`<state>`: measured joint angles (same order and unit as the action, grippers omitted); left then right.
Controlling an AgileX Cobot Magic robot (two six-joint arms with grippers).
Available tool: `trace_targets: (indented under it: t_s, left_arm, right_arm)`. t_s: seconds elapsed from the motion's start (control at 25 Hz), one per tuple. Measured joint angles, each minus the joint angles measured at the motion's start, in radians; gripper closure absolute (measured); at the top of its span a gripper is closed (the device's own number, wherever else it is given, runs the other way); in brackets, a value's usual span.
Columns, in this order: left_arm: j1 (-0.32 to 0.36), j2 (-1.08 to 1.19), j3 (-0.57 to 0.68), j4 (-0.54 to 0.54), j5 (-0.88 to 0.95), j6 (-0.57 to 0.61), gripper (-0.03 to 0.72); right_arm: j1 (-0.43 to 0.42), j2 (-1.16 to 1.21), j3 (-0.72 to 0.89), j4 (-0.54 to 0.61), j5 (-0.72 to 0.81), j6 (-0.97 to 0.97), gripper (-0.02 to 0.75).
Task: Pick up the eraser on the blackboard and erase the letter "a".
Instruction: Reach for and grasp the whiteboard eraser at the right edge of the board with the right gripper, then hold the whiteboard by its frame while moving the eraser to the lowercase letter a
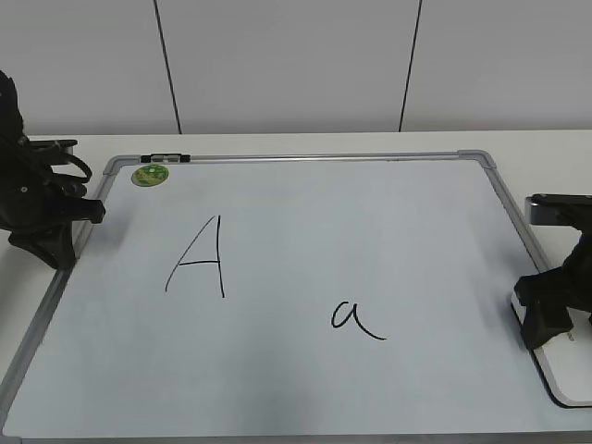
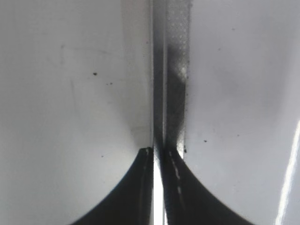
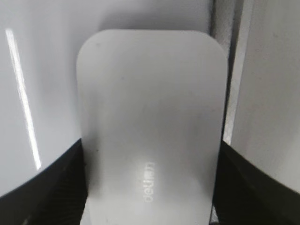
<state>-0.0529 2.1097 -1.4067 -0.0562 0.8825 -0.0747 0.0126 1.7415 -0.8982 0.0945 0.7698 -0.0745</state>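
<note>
The blackboard [image 1: 370, 213] lies flat on the table. The small cursive letter "a" [image 1: 355, 319] is written right of its middle, towards the front. The white eraser [image 1: 566, 375] lies at the board's right edge. In the right wrist view the eraser [image 3: 150, 103] fills the frame, grey lettering up. My right gripper [image 1: 548, 319] [image 3: 150, 159] has a jaw pressed to each long side of it. My left gripper [image 1: 57, 242] [image 2: 158, 151] is shut and empty, low over the board's left frame [image 2: 176, 70].
A larger capital "A" [image 1: 199, 259] is drawn left of the middle. A round green magnet [image 1: 150, 174] sits at the far left corner, beside a black clip on the frame [image 1: 169, 158]. A white wall stands behind the table.
</note>
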Motion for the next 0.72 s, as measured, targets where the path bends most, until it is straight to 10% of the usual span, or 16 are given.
trace_targets:
  t_s: [0.72]
  left_arm:
    - [0.0,0.0,0.0,-0.01,0.0,0.0,0.659]
  right_arm:
    - [0.067,0.006,-0.264,0.118,0.272,-0.023,0.215]
